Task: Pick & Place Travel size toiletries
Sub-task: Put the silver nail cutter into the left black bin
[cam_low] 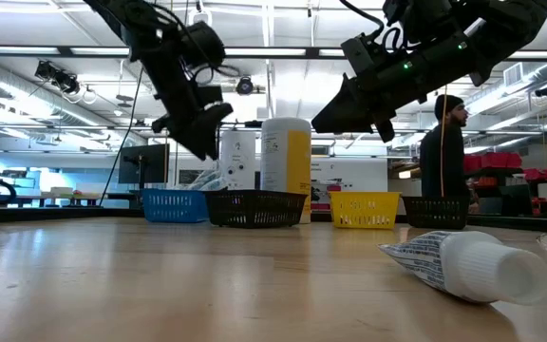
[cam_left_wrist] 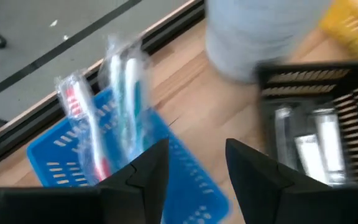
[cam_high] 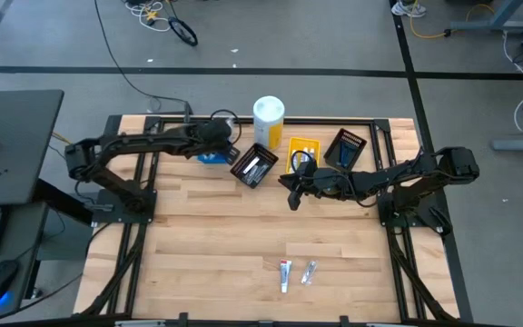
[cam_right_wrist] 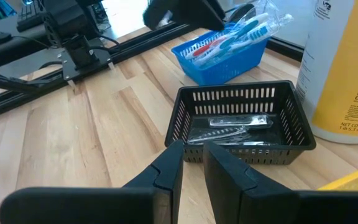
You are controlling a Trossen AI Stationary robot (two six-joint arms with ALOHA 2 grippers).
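Wrapped toothbrushes (cam_right_wrist: 238,34) stand in the blue bin (cam_right_wrist: 229,59); razors (cam_right_wrist: 229,129) lie in the black bin (cam_right_wrist: 241,124). My left gripper (cam_left_wrist: 197,174) hovers above the blue bin, fingers apart, empty. My right gripper (cam_right_wrist: 193,167), narrowly parted, holds nothing.

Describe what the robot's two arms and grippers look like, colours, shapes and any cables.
Both arms are dark, near black, built of jointed segments on black frame bases. The left gripper and the right gripper each end in two matte black, wedge-shaped fingers. Black cables loop along the wrists, and a small green light glows on the right arm in the low view.
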